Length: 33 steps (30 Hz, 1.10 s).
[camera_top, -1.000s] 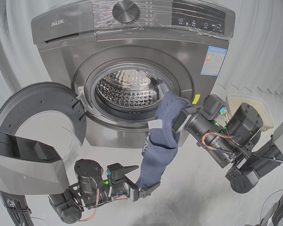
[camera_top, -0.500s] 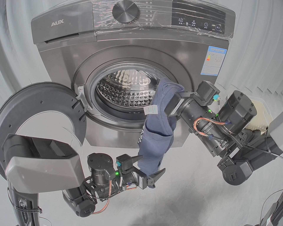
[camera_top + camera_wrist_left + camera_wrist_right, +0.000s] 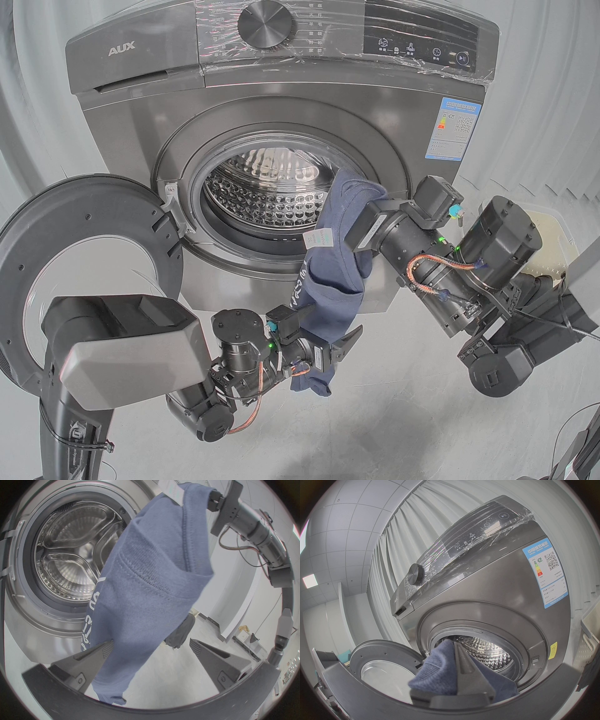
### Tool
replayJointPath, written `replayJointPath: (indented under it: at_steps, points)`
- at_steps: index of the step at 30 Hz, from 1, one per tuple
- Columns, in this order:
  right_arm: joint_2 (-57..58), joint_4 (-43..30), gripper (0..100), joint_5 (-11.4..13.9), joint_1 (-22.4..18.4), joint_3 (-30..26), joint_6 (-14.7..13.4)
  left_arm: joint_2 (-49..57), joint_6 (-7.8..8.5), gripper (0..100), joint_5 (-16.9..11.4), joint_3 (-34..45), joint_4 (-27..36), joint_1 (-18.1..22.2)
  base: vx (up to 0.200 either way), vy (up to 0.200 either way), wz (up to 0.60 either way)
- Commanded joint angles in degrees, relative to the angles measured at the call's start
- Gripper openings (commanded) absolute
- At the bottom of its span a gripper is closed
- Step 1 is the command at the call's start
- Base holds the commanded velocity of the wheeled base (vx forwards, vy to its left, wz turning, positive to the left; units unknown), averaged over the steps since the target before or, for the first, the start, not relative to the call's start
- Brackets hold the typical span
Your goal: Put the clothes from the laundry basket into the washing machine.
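A navy blue garment (image 3: 331, 269) with a white tag hangs in front of the open washing machine (image 3: 281, 100), at the right rim of the drum (image 3: 269, 187). My right gripper (image 3: 353, 203) is shut on the garment's top fold (image 3: 437, 670). My left gripper (image 3: 331, 350) sits low in front of the machine, open. The garment's lower end (image 3: 150, 583) hangs between its two fingers and rests against one of them (image 3: 90, 661). The laundry basket (image 3: 553, 244) stands at the right behind my right arm.
The round door (image 3: 87, 231) is swung fully open at the left. The machine's front panel (image 3: 493, 583) rises behind the gripper, with the basket's rim (image 3: 589, 636) at the side. Bare grey floor (image 3: 400, 406) lies below the arms.
My right gripper carried the garment up and left, closer to the drum opening. My left arm moved right and forward, and its gripper is now around the garment's lower end.
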<state>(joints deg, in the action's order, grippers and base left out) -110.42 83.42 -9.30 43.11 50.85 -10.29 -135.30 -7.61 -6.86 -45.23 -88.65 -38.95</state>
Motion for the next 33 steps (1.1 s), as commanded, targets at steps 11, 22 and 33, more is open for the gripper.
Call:
replayJointPath:
  at_steps: [11, 22, 33]
  points:
    - [0.3, 0.25, 0, -0.1, 1.02, -1.98, -0.43, -4.18, -0.04, 100, 5.54, -7.77, 0.06, 3.7, 0.0, 0.0, 0.0]
    - [0.21, 0.25, 0, -0.1, 0.84, -2.51, -0.43, -4.0, 0.05, 100, 5.98, -7.68, -0.03, 4.94, 0.0, 0.0, 0.0]
    - [-0.14, -0.28, 0, -0.81, 0.05, -1.98, -0.87, -1.28, 0.31, 100, 5.63, -2.85, -0.12, 2.3, 0.0, 0.0, 0.0]
